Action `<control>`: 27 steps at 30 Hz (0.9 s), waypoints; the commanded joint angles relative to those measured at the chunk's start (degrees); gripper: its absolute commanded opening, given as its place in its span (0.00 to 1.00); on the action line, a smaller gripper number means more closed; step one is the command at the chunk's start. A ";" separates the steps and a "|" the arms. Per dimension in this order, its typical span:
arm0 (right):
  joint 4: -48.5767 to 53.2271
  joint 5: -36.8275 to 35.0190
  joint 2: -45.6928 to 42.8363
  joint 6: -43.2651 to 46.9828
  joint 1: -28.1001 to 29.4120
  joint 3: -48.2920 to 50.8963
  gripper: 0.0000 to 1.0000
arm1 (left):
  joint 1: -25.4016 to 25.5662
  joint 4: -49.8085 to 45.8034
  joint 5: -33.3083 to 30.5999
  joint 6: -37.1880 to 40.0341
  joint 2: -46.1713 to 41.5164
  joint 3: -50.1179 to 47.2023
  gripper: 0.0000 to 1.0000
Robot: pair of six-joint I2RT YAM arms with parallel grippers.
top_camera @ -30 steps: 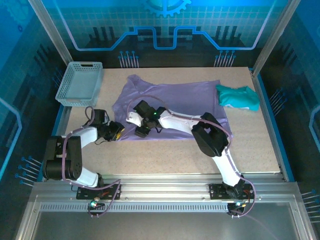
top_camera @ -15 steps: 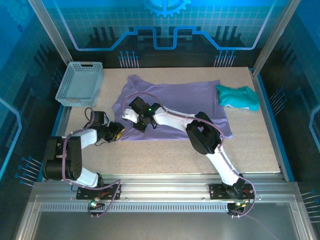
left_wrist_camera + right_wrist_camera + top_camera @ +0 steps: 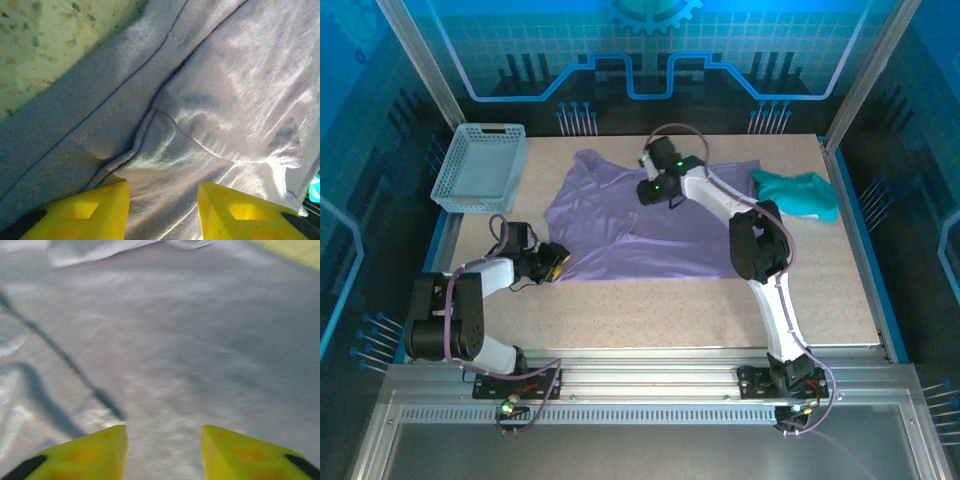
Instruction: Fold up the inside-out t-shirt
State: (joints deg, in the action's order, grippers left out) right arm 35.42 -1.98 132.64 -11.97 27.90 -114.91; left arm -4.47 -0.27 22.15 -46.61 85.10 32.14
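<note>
A speckled beige bench [image 3: 670, 310] is sitting inside a blue-lit enclosure, with a blue strip [image 3: 876, 285] running along its right edge. Behind it a translucent back panel [image 3: 740, 40] is glowing blue, showing a fine grid, a bright angular line and part of a gear emblem [image 3: 652, 10] at the top. Two metal posts [image 3: 425, 65] are slanting up at the far corners, framing the panel. Dark blue side walls [image 3: 360, 210] are closing in left and right, carrying faint circuit-like markings. Along the near edge a grey metal rail [image 3: 640, 372] is spanning the width, with a slotted strip [image 3: 620, 412] running below it. Light is falling evenly on the bench top.
</note>
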 commanded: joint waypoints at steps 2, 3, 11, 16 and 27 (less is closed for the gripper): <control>3.54 3.84 -4.41 -3.38 0.12 4.44 0.49 | -0.36 -3.01 -1.56 0.46 0.82 1.18 0.46; 2.37 3.61 -8.54 -2.64 -0.48 9.56 0.50 | -0.36 -3.44 -1.75 0.55 -0.02 1.54 0.46; 2.07 1.98 -35.42 -5.76 -11.53 46.86 0.52 | 4.66 -6.82 -6.29 2.11 -9.61 5.04 0.55; 6.05 1.45 -31.82 -7.85 -18.79 49.38 0.46 | 8.25 -4.88 -2.73 1.79 1.64 11.54 0.54; 11.61 5.95 -30.13 -8.58 -15.38 54.73 0.42 | 5.88 -5.06 -2.01 1.50 -1.71 -1.91 0.53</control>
State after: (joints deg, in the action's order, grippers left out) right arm 42.44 0.23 103.81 -18.94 9.93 -64.12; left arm 1.65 -0.54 19.81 -46.17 87.92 36.07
